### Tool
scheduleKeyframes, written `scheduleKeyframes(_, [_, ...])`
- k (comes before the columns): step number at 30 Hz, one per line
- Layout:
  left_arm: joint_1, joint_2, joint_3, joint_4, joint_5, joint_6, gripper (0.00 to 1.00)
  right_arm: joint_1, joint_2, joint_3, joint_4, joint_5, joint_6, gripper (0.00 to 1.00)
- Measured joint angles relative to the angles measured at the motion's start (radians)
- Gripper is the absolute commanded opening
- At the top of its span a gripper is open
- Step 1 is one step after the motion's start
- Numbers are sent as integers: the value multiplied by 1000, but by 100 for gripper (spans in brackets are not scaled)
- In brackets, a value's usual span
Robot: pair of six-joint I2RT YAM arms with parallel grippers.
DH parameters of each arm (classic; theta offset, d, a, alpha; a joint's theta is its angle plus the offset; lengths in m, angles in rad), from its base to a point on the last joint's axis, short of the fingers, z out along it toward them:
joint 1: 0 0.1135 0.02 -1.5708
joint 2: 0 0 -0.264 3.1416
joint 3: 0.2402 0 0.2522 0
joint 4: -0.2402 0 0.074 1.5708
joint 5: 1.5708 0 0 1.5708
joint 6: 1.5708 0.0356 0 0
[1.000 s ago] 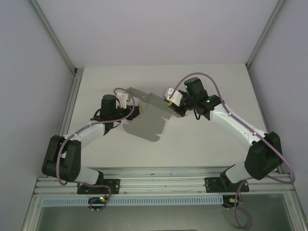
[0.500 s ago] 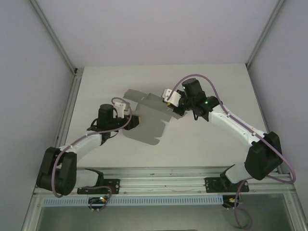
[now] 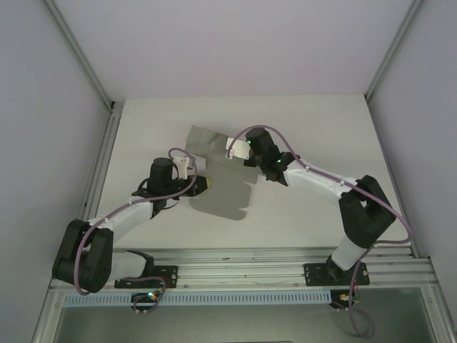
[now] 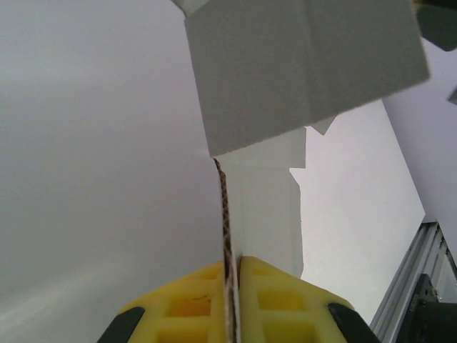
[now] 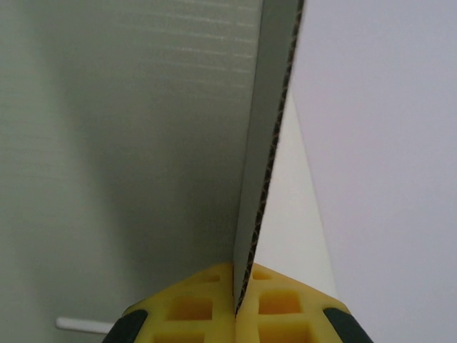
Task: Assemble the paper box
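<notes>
The paper box (image 3: 223,180) is a flat grey die-cut card sheet with flaps, held off the table between both arms. My left gripper (image 3: 202,184) is shut on its left edge. In the left wrist view the card's corrugated edge (image 4: 226,214) runs up from between the yellow pads (image 4: 187,304), with a folded flap (image 4: 300,64) above. My right gripper (image 3: 245,153) is shut on the sheet's upper right edge. Seen from the right wrist, the card (image 5: 264,143) stands edge-on, pinched between the yellow pads (image 5: 282,300).
The white table (image 3: 307,128) lies under the sheet, with pale walls on three sides. An aluminium rail (image 3: 243,275) runs along the near edge by the arm bases. A metal frame rail (image 4: 407,286) shows at the lower right of the left wrist view.
The right gripper has moved left and its arm has stretched out across the table. The sheet has shifted and turned with it. The left gripper has closed on the left edge.
</notes>
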Motion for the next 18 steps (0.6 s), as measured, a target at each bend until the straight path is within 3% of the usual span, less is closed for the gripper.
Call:
scheduleKeyframes(9, [-20,152,-39,69,-129,-125,0,75,41,-80,103,18,-66,0])
scheduleKeyframes(18, [-21,341,-42,288,-123,-242,0,98,35,-82,66,-19,-66,0])
